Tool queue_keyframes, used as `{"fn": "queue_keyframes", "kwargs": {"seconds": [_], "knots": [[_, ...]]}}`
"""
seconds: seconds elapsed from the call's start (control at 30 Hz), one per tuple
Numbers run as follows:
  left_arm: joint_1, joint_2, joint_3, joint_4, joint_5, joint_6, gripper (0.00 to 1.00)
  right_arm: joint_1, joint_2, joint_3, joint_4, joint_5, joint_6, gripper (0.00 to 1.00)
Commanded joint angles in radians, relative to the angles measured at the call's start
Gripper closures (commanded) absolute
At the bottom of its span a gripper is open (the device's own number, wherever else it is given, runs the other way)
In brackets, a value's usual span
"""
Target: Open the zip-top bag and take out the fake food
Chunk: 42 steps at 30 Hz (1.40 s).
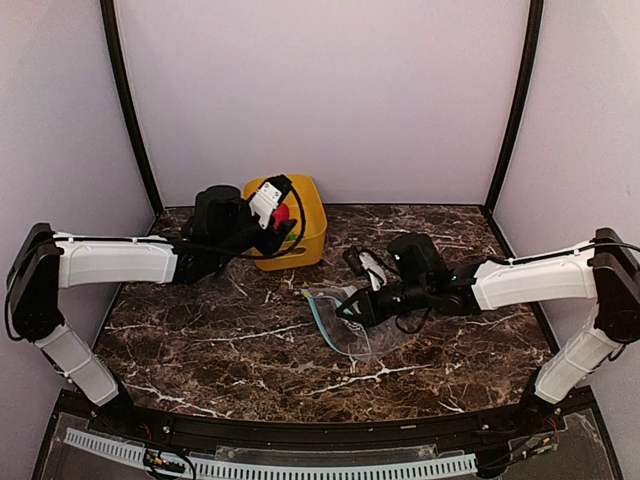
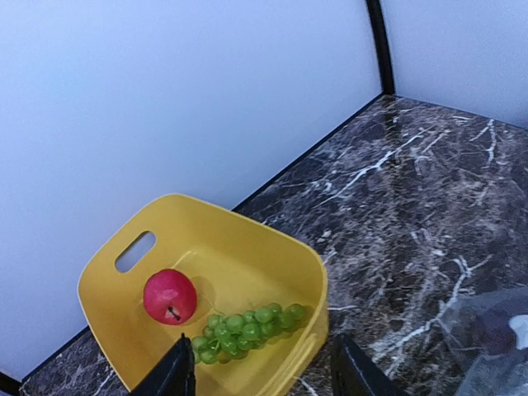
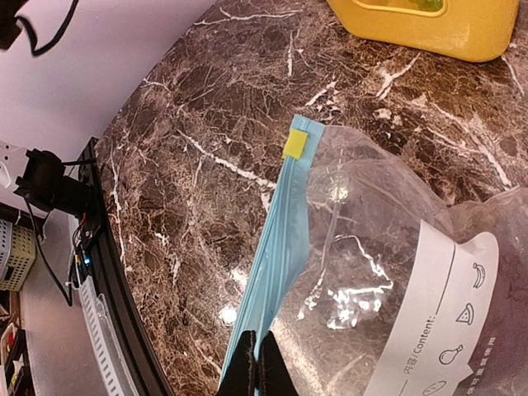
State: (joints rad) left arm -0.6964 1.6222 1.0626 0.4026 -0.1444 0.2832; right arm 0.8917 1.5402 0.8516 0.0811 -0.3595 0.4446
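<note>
Brown marble-look tabletop (image 1: 200, 340) bears zip-top bag (image 1: 350, 337); lilac walls (image 1: 330, 90); posts (image 1: 133, 110) probably metal.

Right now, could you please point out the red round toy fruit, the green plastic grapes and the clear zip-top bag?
red round toy fruit (image 2: 170, 295): left wrist view, its middle.
green plastic grapes (image 2: 247, 323): left wrist view, mid-bunch.
clear zip-top bag (image 3: 363, 272): right wrist view, its clear wall.

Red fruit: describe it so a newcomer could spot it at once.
Look to the yellow bin at the back wall, left of centre. Two toy pieces lie inside: the red fruit near the handle slot, and green grapes beside it. It is the single smooth red ball, not the green cluster.
</note>
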Motion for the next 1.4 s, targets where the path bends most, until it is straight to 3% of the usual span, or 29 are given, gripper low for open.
{"fn": "queue_keyframes", "kwargs": {"seconds": [0.0, 0.23, 0.57, 0.9, 1.07, 1.37], "knots": [[-0.107, -0.138, -0.194, 0.112, 0.044, 0.08, 0.46, -0.005, -0.015, 0.044, 0.018, -0.008, -0.017, 1.0], [-0.242, -0.281, -0.431, 0.198, 0.188, 0.069, 0.48, -0.005, -0.004, 0.072, 0.017, -0.021, -0.013, 1.0], [-0.404, -0.22, -0.46, 0.194, 0.16, 0.103, 0.56, 0.001, 0.022, 0.094, 0.042, -0.065, 0.007, 1.0], [-0.415, -0.078, -0.421, 0.268, 0.114, 0.03, 0.68, 0.01, 0.029, 0.099, 0.043, -0.072, 0.01, 1.0], [-0.415, -0.041, -0.425, 0.316, 0.078, -0.024, 0.68, 0.016, 0.039, 0.086, 0.077, -0.092, 0.03, 1.0], [-0.414, 0.135, -0.461, 0.612, -0.065, -0.1, 0.58, 0.028, 0.052, 0.073, 0.152, -0.139, 0.08, 0.98]]}}
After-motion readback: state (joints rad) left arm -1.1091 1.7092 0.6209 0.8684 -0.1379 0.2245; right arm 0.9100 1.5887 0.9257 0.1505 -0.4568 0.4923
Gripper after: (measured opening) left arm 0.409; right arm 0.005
